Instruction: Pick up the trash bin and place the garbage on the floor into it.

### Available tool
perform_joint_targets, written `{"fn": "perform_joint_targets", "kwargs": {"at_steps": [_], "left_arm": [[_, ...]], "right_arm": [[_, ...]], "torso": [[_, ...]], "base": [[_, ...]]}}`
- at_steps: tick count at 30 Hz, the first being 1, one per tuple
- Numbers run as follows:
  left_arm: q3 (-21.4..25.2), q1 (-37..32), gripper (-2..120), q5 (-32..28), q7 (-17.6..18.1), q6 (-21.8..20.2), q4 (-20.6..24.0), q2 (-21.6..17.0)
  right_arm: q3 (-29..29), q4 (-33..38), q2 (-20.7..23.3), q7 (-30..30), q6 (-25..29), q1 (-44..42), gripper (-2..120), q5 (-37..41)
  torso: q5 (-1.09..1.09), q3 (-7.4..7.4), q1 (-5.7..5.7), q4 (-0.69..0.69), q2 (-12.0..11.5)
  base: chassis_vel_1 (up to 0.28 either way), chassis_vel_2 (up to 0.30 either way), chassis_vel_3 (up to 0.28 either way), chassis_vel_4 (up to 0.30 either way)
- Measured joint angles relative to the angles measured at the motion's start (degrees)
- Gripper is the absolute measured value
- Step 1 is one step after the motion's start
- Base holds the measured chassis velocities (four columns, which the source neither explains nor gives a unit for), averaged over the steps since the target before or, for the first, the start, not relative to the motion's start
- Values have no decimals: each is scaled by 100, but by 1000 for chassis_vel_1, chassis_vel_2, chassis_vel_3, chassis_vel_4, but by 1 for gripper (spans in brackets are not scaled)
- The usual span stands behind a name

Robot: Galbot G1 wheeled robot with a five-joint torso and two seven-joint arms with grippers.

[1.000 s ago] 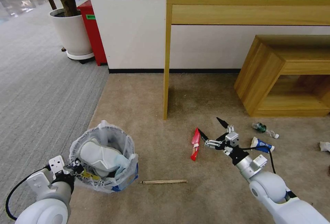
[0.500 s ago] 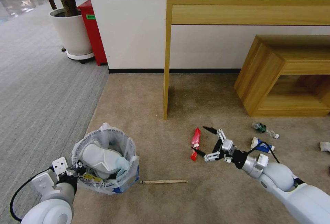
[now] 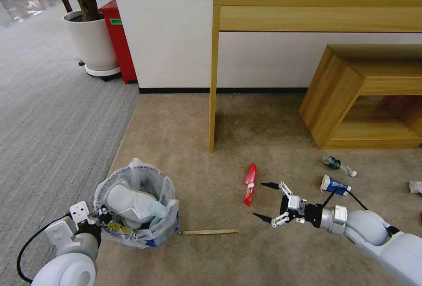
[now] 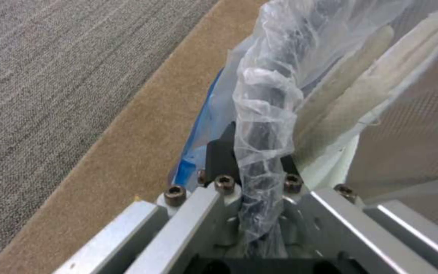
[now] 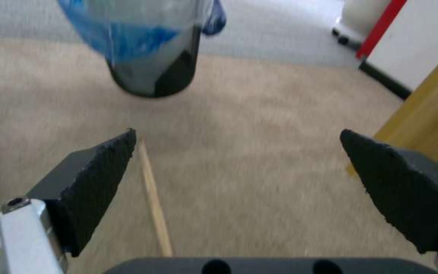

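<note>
now the wooden stick (image 3: 209, 232) is the landmark: flat on the beige carpet (image 3: 189, 136), long axis crosswise to the robot. right gripper (image 3: 266, 202) hangs just beyond the stick's right end, fingers spread wide and empty, pointing toward the stick and bin; red wrapper (image 3: 250, 184) lies just beyond the far fingertip. trash bin (image 3: 136, 209) is off the stick's left end, left gripper (image 3: 102, 215) clamped on its bagged rim, a white slipper (image 3: 127, 200) inside. judgement: right arm is the nearer one.
</note>
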State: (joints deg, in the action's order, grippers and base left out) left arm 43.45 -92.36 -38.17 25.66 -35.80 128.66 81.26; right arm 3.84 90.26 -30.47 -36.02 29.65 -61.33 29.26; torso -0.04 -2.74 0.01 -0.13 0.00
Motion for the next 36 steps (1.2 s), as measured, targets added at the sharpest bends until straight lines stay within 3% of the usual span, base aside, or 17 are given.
{"fn": "perform_joint_targets", "kwargs": {"at_steps": [16,36], "left_arm": [[32,-18,0,5,-3,8,17,16],[142,-34,0,0,6,7,36,66]], "right_arm": [[444,-831,-248,-96,107,161,100,-251],[1238,-2641,-1370,-446,389,1147,100,-304]], "torso": [[-1,0,0,0,0],[-1,0,0,1,0]], "base": [[0,0,0,0],[0,0,0,0]]}}
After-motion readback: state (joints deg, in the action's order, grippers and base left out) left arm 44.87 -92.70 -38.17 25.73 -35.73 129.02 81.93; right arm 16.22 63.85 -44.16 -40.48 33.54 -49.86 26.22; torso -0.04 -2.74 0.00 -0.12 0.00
